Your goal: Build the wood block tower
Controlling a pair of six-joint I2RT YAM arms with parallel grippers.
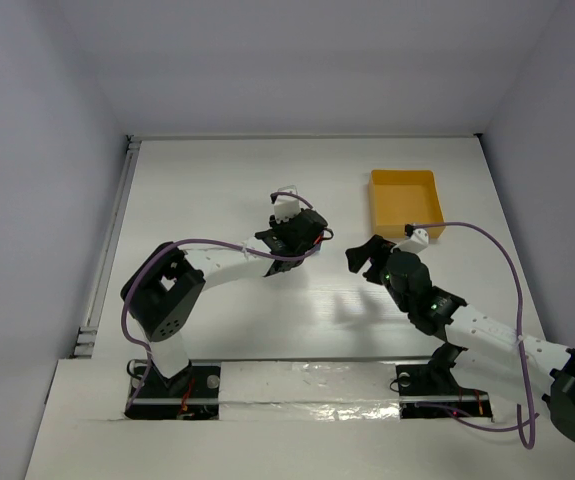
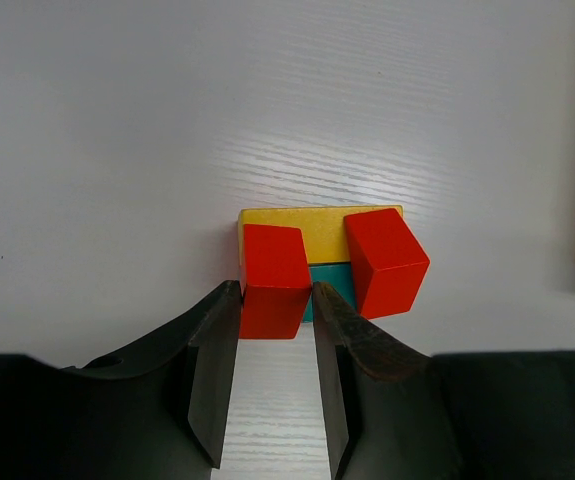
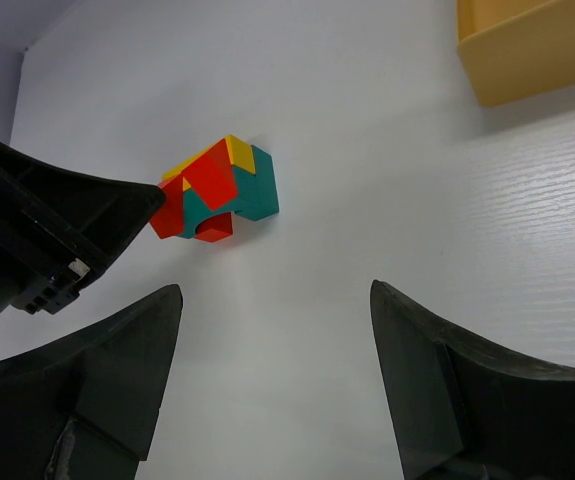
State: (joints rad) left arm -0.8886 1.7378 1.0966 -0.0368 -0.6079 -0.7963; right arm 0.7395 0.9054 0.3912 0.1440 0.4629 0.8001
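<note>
**A:** What sits closest to the lens?

**B:** The left gripper point(image 2: 276, 300). Its two black fingers point(image 2: 210, 380) fill the bottom of the left wrist view. They press against either side of the left red block point(image 2: 272, 275), so it is clamped on that block.

**A:** And the biggest thing out there?

**B:** The white table point(image 1: 197, 180). Both arms reach over it from the near edge.

**A:** After that?

**B:** The yellow-orange tray point(image 1: 403, 205), towards the far right of the table.

**A:** The other tool?

**B:** The right gripper point(image 3: 275, 295) hangs over the table with its jaws spread wide and nothing between them. It is apart from the blocks.

**A:** Where is the tower?

**B:** The wood block tower point(image 3: 217, 190) stands on the table around its middle. It is to the left of the tray and well apart from it. From above, the left gripper hides it.

**A:** Its pieces?

**B:** In the left wrist view, a yellow bar point(image 2: 317, 225) lies across the back. A teal block point(image 2: 327, 280) shows in front of it, between two red ones. The right red block point(image 2: 387, 262) is turned slightly askew, just beside the gripper's right finger.
</note>
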